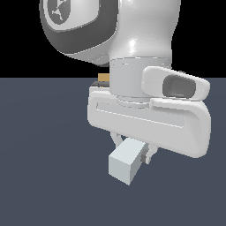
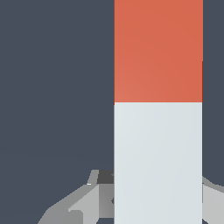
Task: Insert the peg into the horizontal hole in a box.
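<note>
- At the exterior view's left, a small tan patch of the box (image 1: 103, 77) peeks out from behind the white arm, well behind the gripper; the arm hides the rest, and the hole cannot be seen in either view
- Risk here: with the hole hidden, any approach could drift off line, so the peg tip might butt the box face instead of entering
- In the middle of the exterior view, the peg (image 1: 126, 162) shows its pale grey-white end, pointing toward the camera and sticking out below the gripper (image 1: 131, 148)
- The gripper is closed on the peg, its two short fingers (image 1: 116, 139) pressing the pale half from either side
- Risk here: the hold sits on the pale half, so the long red-orange half overhangs; a push against the box could make the bar pivot or slide between the fingers
- In the wrist view, the peg (image 2: 158, 109) runs straight away from the camera, pale half nearest, red-orange half beyond, over bare dark floor
- Risk here: a square bar in a square opening of about its own width may jam if it is rolled or tilted even a little
- At the exterior view's right, only the white gripper body and dark floor are seen
</note>
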Robot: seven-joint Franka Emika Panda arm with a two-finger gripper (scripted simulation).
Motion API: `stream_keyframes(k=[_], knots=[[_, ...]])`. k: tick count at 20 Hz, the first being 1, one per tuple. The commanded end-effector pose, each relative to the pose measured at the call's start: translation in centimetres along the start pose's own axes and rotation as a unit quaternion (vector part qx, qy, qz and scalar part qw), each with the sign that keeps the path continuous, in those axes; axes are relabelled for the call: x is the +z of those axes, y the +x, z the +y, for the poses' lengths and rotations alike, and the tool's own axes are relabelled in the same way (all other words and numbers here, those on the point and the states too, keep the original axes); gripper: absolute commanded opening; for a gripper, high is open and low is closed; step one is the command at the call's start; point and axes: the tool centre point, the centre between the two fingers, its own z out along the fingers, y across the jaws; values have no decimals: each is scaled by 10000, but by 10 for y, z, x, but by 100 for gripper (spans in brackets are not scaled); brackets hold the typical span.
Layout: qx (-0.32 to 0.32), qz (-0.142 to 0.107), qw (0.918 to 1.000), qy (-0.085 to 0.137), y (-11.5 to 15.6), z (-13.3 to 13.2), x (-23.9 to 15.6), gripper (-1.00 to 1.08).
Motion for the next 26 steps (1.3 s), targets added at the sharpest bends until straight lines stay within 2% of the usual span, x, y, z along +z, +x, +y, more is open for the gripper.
stream_keyframes(k=[1,7,12,17,26], knots=[[-546,6,9985,-20,40,-7,-17,-100],[-1740,8,9847,-22,122,-41,-48,-100],[-2471,13,9690,-19,167,-73,-68,-100],[-2753,17,9614,-16,183,-88,-75,-100],[-2737,22,9618,-25,181,-86,-76,-100]])
